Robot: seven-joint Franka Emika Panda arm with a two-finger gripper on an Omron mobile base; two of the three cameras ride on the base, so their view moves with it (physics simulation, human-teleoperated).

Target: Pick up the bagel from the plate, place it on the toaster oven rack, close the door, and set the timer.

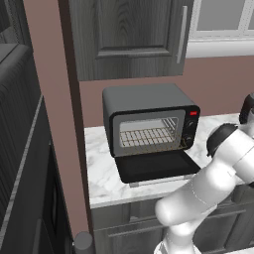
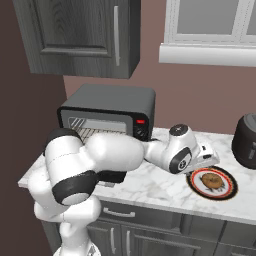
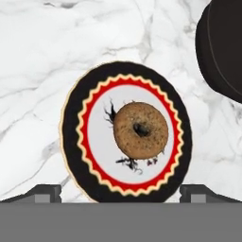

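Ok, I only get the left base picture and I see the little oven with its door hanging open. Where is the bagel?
Observer: The bagel lies on the plate, on the counter to the right of the toaster oven.
Operator: Is the robot holding it?
Observer: No. The pincer is above the plate, its fingertips spread wide to either side, touching nothing.
Operator: Is anything else near the plate?
Observer: Yes, a dark rounded appliance stands on the counter just beyond it, under the window.
Operator: Is the oven ready?
Observer: The door is down and the toaster oven rack is bare, as you can see.
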